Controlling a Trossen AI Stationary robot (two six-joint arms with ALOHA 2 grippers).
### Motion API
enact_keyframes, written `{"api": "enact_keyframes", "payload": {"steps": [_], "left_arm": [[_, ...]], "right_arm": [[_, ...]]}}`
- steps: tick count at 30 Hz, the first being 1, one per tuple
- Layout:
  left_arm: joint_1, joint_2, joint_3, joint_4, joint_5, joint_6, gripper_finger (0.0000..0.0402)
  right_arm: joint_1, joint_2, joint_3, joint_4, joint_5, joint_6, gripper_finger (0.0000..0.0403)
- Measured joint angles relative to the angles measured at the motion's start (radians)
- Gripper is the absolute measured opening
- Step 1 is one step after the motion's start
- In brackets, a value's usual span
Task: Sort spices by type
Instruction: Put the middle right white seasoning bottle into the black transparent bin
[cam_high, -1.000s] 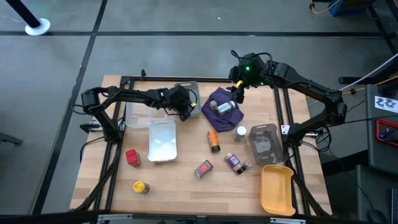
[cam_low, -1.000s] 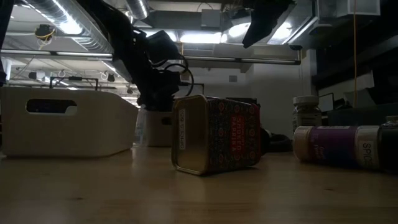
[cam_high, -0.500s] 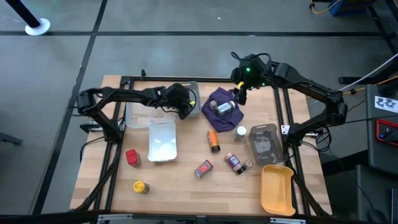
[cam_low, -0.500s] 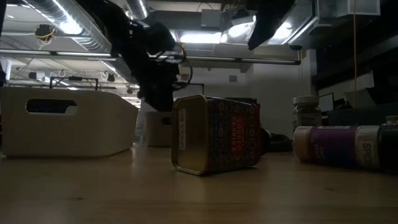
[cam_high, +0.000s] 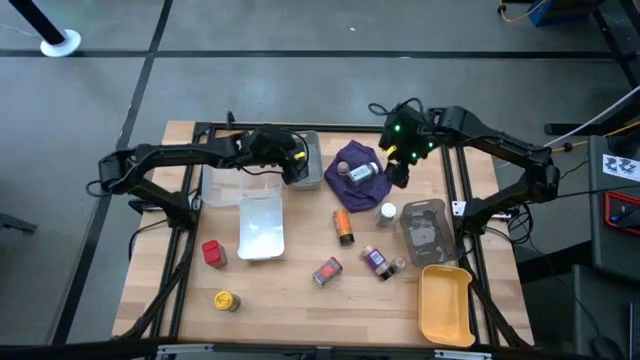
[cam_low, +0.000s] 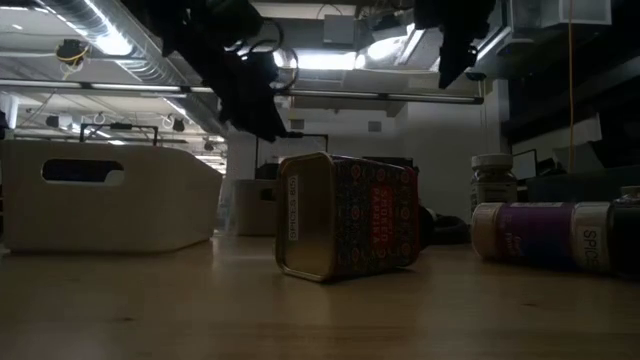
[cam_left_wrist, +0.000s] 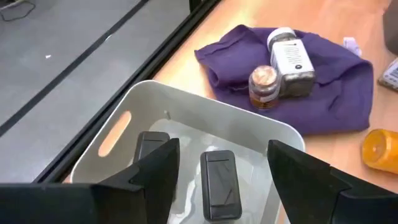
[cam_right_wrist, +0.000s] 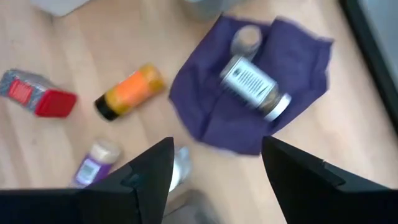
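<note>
My left gripper (cam_left_wrist: 221, 163) hangs open over the grey tray (cam_left_wrist: 124, 118), touching nothing; two dark grey tins (cam_left_wrist: 217, 185) lie on the tray's floor. My right gripper (cam_right_wrist: 214, 165) is open above the purple cloth (cam_right_wrist: 205, 106), on which a white-capped jar (cam_right_wrist: 255, 87) lies on its side next to a small jar (cam_right_wrist: 247, 38). In the high view the left gripper (cam_high: 291, 166) is at the far middle and the right gripper (cam_high: 398, 174) just right of the cloth (cam_high: 352, 180). Other spices lie on the table: an orange jar (cam_high: 343, 226), a red tin (cam_high: 327, 271) and a purple-labelled jar (cam_high: 377, 261).
A clear tray (cam_high: 260, 226) sits left of centre, a grey tray (cam_high: 424, 228) at the right and a yellow tray (cam_high: 445, 303) at the near right. A red jar (cam_high: 212, 252) and a yellow jar (cam_high: 226, 300) stand near left. A white-capped jar (cam_high: 386, 212) stands beside the orange one.
My left gripper has risen from the grey tray. My right gripper has moved toward the near edge, alongside the purple cloth, and tipped further downward.
</note>
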Motion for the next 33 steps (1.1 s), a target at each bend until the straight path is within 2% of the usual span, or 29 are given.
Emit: {"api": "enact_keyframes", "payload": {"steps": [4, 10, 17, 20, 23, 33], "left_arm": [[-0.001, -0.017, 0.0, 0.001, 0.0, 0.025, 0.0228], [-0.001, -0.017, 0.0, -0.003, 0.0, 0.053, 0.0228], [-0.002, -0.017, 0.0, -0.005, 0.0, 0.072, 0.0227], [-0.002, -0.017, 0.0, -0.004, 0.0, 0.074, 0.0227], [-0.002, -0.017, 0.0, -0.004, 0.0, 0.074, 0.0227], [-0.002, -0.017, 0.0, -0.003, 0.0, 0.068, 0.0227]], "right_arm": [[0.088, 0.0, 0.0, -0.03, 0.024, 0.106, 0.0243], [0.24, 0.0, 0.0, -0.035, 0.161, 0.27, 0.0243], [0.366, -0.001, -0.032, -0.056, 0.239, 0.383, 0.0243], [0.398, 0.0, -0.099, -0.052, 0.24, 0.397, 0.0243], [0.421, 0.0, -0.186, 0.022, 0.241, 0.392, 0.0243], [0.418, 0.001, -0.392, 0.16, 0.239, 0.39, 0.0243]]}}
